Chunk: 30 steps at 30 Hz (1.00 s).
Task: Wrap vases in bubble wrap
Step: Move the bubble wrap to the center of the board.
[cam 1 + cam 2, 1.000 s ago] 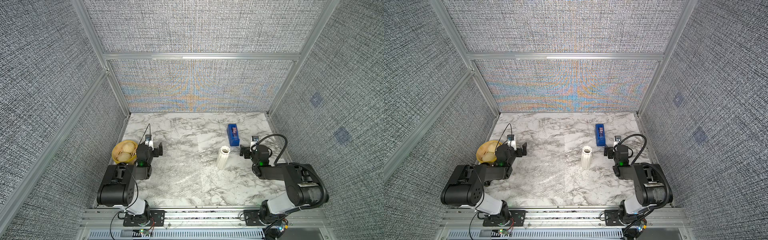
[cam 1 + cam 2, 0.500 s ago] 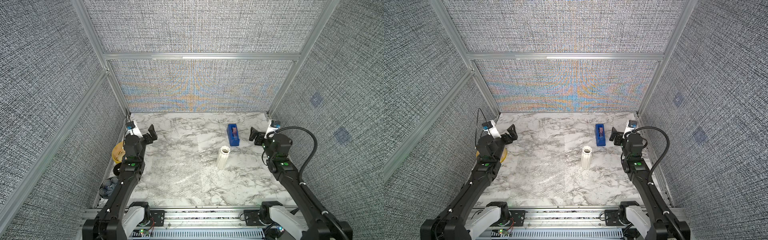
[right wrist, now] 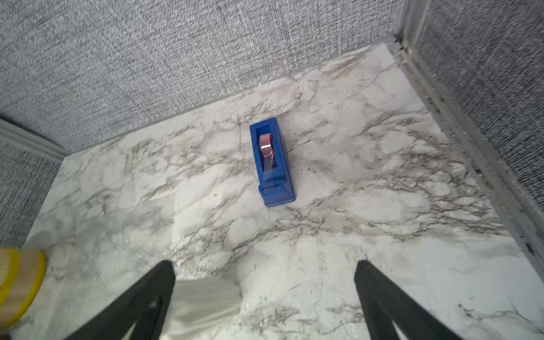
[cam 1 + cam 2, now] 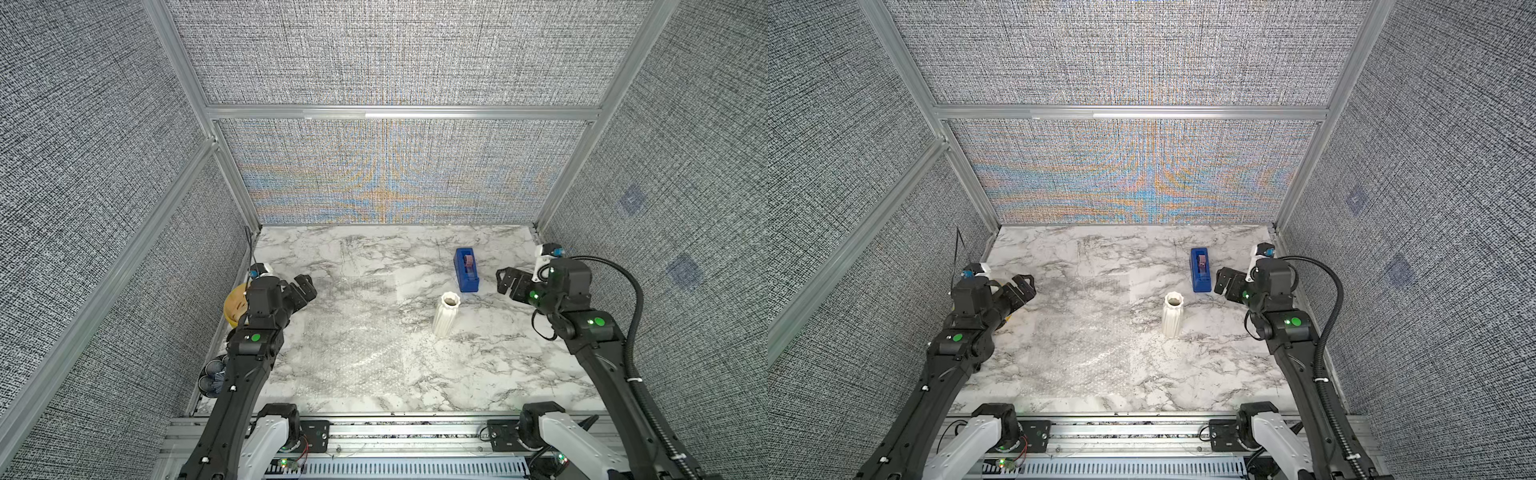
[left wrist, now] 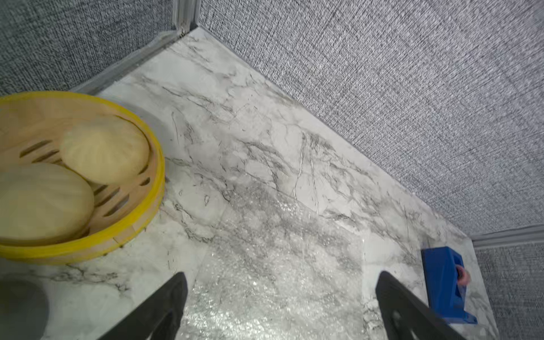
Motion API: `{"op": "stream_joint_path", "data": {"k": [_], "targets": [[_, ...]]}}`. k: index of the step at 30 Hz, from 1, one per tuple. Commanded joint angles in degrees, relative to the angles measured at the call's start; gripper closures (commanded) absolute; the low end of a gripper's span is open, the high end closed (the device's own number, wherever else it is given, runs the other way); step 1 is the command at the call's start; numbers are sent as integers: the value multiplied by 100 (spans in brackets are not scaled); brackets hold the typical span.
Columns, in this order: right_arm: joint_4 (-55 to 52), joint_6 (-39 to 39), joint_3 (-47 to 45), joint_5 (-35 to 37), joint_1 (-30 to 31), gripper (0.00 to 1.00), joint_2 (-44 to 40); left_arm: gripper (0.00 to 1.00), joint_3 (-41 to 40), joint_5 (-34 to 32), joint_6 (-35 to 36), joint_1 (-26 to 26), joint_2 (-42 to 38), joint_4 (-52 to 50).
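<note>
In both top views the bubble wrap (image 4: 353, 349) lies flat on the counter (image 4: 374, 249), lower centre. The vase (image 4: 445, 313) stands upright right of it; the tape dispenser (image 4: 466, 270) lies above the vase, the basket (image 4: 230, 306) at the counter's left edge.

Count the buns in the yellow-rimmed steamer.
2, both in the left wrist view: one bun near the steamer's rim, another bun beside it. The steamer is cropped, so more may hide.

Even, bright light; blurred wrist-view edges
</note>
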Motion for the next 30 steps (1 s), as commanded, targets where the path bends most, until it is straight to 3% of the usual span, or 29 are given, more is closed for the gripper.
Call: {"op": "stream_joint_path", "data": {"k": [1, 8, 12, 20, 26, 30], "targets": [[-473, -16, 15, 23, 188, 1, -54, 0, 196, 71, 141, -437, 225, -653], [-603, -8, -1, 345, 419, 1, -110, 4, 63, -398, -840, -1987, 1298, -964], [-598, -37, 20, 421, 446, 1, -122, 4, 220, -1276, -1109, -2705, 1983, -1474], [-549, -131, 18, 523, 462, 1, -232, 3, 915, -1336, -1029, -2806, 3683, -1793], [-638, -209, 25, 672, 457, 1, -438, 5, 1235, -350, -751, -2853, 4886, -1130], [-711, -238, 7, 708, 455, 1, -530, 6, 1749, -325, -700, -2898, 5603, -1093]]}}
